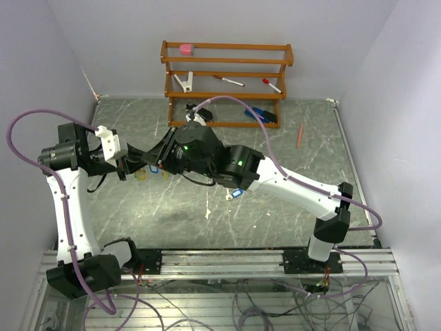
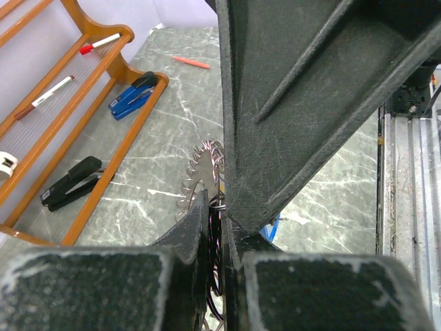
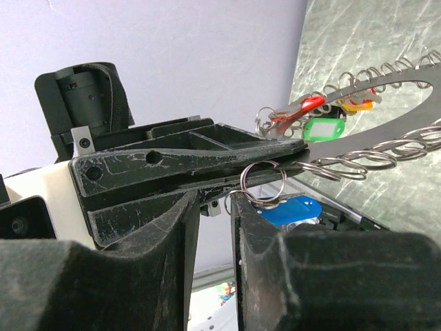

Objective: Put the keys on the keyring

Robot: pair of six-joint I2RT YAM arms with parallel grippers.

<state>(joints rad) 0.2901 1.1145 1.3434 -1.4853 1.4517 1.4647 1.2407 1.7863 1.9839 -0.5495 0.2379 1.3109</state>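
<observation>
Left gripper [image 2: 215, 207], left wrist view: was seen closed on the rim of the keyring [image 2: 201, 172], one finger pressed to each face.
Keyring, same view: was held on edge above the marble table [image 2: 165, 124], its wire-looped rim shown just past the fingertips.
Rack [image 2: 117, 157], same view: was set at the far edge of the table. A blue stapler [image 2: 134, 96], a black stapler [image 2: 72, 183] and a red-capped marker [image 2: 96, 45] were laid on it.
Orange pen [image 2: 191, 62], same view: was laid on the table to the right of the rack.
Right gripper [image 3: 215, 200], right wrist view: was shown with its fingers slightly parted, and nothing was made out in the gap.
Blue-tagged key [image 3: 293, 209], same view: was seen just beside one finger of the right gripper. Its small split ring [image 3: 265, 183] was raised against the keyring's rim, but whether it was threaded on could not be told.
Tagged keys [image 3: 324, 129], same view: red, green and yellow tags were bunched at the keyring's rim, beyond the left gripper.
Arms, top view: the two grippers were placed tip to tip over the left half of the table, with the right arm stretched across from the right.
Loose blue tag [image 1: 235, 194], top view: was laid on the table near the middle, well apart from both grippers, with a white scrap [image 1: 208, 214] near it.
</observation>
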